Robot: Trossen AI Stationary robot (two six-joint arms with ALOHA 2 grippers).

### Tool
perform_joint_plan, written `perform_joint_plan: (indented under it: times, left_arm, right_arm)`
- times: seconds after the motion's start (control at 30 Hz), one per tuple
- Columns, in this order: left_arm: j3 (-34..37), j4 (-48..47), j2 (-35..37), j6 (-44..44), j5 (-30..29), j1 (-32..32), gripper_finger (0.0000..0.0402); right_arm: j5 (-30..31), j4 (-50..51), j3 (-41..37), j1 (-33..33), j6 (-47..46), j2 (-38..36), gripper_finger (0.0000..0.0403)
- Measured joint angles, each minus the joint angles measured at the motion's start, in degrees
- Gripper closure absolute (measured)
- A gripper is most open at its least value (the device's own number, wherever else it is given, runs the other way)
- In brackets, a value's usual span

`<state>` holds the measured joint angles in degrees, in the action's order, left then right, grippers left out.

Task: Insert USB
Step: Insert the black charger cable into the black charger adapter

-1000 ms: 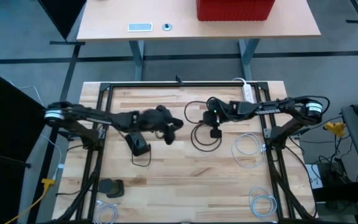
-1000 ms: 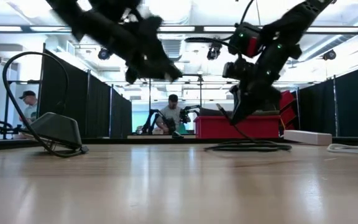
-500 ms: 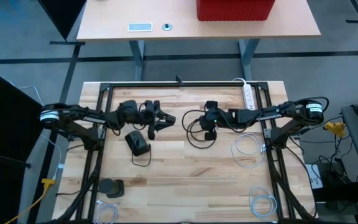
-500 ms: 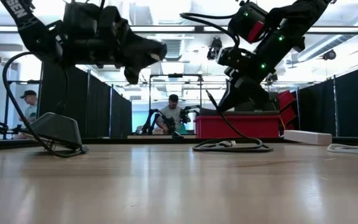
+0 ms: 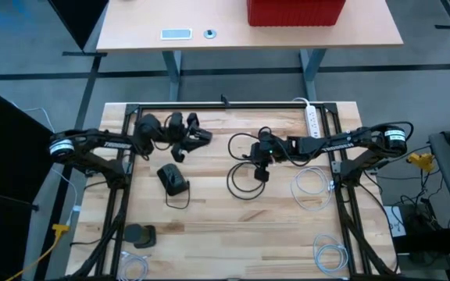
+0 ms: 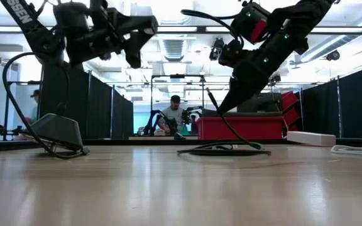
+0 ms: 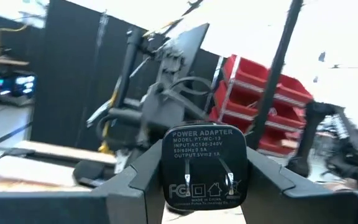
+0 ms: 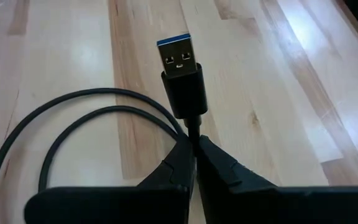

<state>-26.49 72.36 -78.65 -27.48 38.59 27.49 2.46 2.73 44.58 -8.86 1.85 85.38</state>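
My left gripper (image 5: 196, 138) is raised over the table's far left part, shut on a black power adapter (image 7: 204, 167). The adapter's label face, with its prongs sticking out, faces the wrist camera. My right gripper (image 5: 260, 165) is near the table's middle, shut on a black USB cable (image 8: 73, 118). The metal USB plug (image 8: 180, 55) sticks out past its fingertips, above the wood. The cable's loops (image 5: 242, 160) lie on the table. In the low view the left gripper (image 6: 137, 28) is high up and the right gripper (image 6: 228, 100) slants down. My left gripper pinches the adapter's two opposite side walls (image 7: 165, 163) between its two fingers. The fingers lie about level and point toward the table's right. The adapter is lifted clear of the table. My right gripper pinches the cable just behind the plug's black housing (image 8: 194, 129) between its two fingertips, slanting down toward the table. The plug points forward along the fingers, clear of the wood, and the rest of the cable trails slack onto the table.
A black mouse-shaped device (image 5: 172, 179) with its cord lies left of centre and a black puck (image 5: 141, 234) lies near the front left. White cable coils (image 5: 311, 187) (image 5: 330, 256) lie at the right, and a white power strip (image 5: 312, 117) lies at the far right.
My left gripper has risen and gone toward the table's far left with the adapter, turning to about level. My right gripper has gone a little toward the table's left with the USB plug. The cable loops have been drawn leftward along the wood.
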Motion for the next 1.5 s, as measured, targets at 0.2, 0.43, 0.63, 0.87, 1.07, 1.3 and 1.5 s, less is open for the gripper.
perform_joint_plan:
  times: [0.2, 0.43, 0.63, 0.87, 1.07, 1.3, 1.5]
  left_arm:
    - [-0.08, 2.84, 0.04, -3.07, -0.74, 1.94, 0.0260]
    - [-0.08, -5.74, 0.04, 6.62, -3.75, 0.69, 0.0260]
    - [-0.08, -9.01, 0.04, 7.82, -10.64, -0.34, 0.0260]
    - [-0.08, -9.34, 0.04, -5.85, -24.16, -0.45, 0.0260]
    - [-0.08, -9.94, 0.00, -13.24, -30.89, -3.26, 0.0260]
    - [-0.74, -6.84, 0.00, -15.13, -37.21, -7.30, 0.0260]
    - [-0.21, -6.70, -0.01, -13.75, -37.21, -7.57, 0.0260]
  right_arm:
    - [-0.06, 1.08, 0.00, -0.19, -4.92, 0.00, 0.0403]
    - [-3.04, 3.44, 0.02, -0.34, -8.83, 0.00, 0.0403]
    - [-0.95, 2.90, 0.02, -0.24, -5.79, -1.75, 0.0403]
    - [30.68, 4.09, 4.77, 1.96, 12.06, -3.58, 0.0403]
    - [51.72, -9.73, 8.78, 3.51, 36.38, -0.60, 0.0403]
    - [56.66, -47.96, 9.05, 3.74, 69.70, 8.54, 0.0403]
    - [56.57, -52.07, 9.47, 4.04, 73.02, 15.65, 0.0403]
